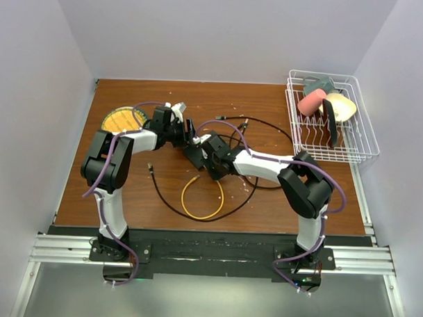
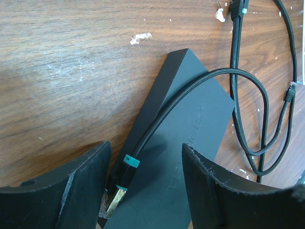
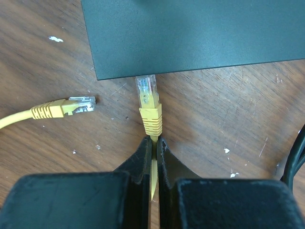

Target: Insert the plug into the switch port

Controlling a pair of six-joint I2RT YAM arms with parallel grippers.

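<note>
Left wrist: dark box [image 2: 190, 119] bears faint embossed TP-LINK lettering [image 2: 188, 160].

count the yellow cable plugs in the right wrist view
2: one plug at the switch edge, its cable pinched in the right gripper; the other plug loose on the table, left.

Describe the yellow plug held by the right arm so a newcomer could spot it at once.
On the wooden table lies a flat dark box. At its edge, a yellow plug points at the box, its cable pinched by the right gripper. The other yellow plug lies loose on the wood beside it.
</note>
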